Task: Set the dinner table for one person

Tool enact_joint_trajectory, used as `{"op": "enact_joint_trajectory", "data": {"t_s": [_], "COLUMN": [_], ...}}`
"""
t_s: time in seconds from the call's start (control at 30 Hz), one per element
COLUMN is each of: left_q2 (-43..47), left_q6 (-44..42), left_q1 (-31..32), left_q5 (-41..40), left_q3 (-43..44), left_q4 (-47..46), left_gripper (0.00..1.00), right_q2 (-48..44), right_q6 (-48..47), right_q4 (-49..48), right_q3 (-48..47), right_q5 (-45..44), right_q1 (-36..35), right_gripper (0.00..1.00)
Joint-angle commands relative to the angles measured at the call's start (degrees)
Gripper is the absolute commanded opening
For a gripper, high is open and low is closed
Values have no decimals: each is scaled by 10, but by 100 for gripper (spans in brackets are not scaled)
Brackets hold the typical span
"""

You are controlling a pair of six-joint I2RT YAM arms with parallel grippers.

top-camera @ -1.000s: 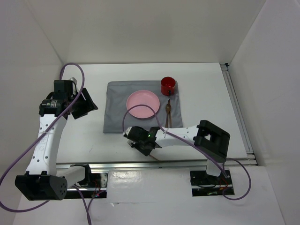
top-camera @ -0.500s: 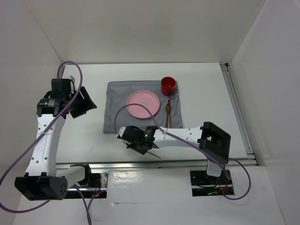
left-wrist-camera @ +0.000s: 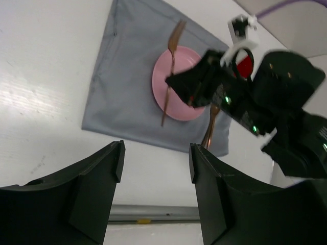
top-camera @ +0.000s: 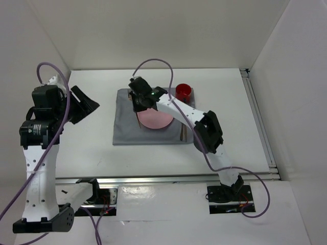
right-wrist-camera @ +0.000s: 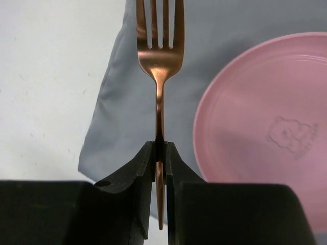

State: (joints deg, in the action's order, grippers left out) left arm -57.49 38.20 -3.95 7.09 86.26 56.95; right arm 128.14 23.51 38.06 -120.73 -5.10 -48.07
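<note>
My right gripper (right-wrist-camera: 160,148) is shut on the handle of a copper fork (right-wrist-camera: 159,61), whose tines point away from me. The fork (left-wrist-camera: 172,56) hangs over the left part of the grey mat (top-camera: 125,130), beside the left rim of the pink plate (right-wrist-camera: 265,127). Whether it touches the mat I cannot tell. The right arm reaches across the plate (top-camera: 156,121) and hides part of it; its gripper (top-camera: 138,99) is over the mat's far left. My left gripper (left-wrist-camera: 156,153) is open and empty, raised over the dinner table (top-camera: 225,117) left of the mat.
A red cup (top-camera: 184,92) stands at the mat's far right corner. Two more copper utensils lie along the mat's right side, right of the plate. White walls enclose the table, with a metal rail (top-camera: 260,127) along its right edge.
The right arm has swung from the table's front edge out over the mat's left side, carrying the fork. The left arm has risen.
</note>
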Motion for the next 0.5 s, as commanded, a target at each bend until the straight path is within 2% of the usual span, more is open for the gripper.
{"op": "enact_joint_trajectory", "data": {"t_s": [0.0,0.17,0.3,0.47], "left_q2": [15,23,33,34], "left_q6": [40,24,11,6], "left_q1": [-3,-3,-3,-3], "left_q5": [58,71,64,69], "left_q3": [-57,-86,-91,-108], "left_q4": [-7,-26,-16,-22], "left_gripper": [70,70,70,70], "right_q2": [46,82,108,127], "right_q6": [93,169,212,255], "right_q4": [-32,-140,-169,-161], "right_q3": [-64,-35,-29,-29], "right_q5": [47,62,55,21], "right_q1": [3,15,15,4], "right_gripper": [0,0,0,0]}}
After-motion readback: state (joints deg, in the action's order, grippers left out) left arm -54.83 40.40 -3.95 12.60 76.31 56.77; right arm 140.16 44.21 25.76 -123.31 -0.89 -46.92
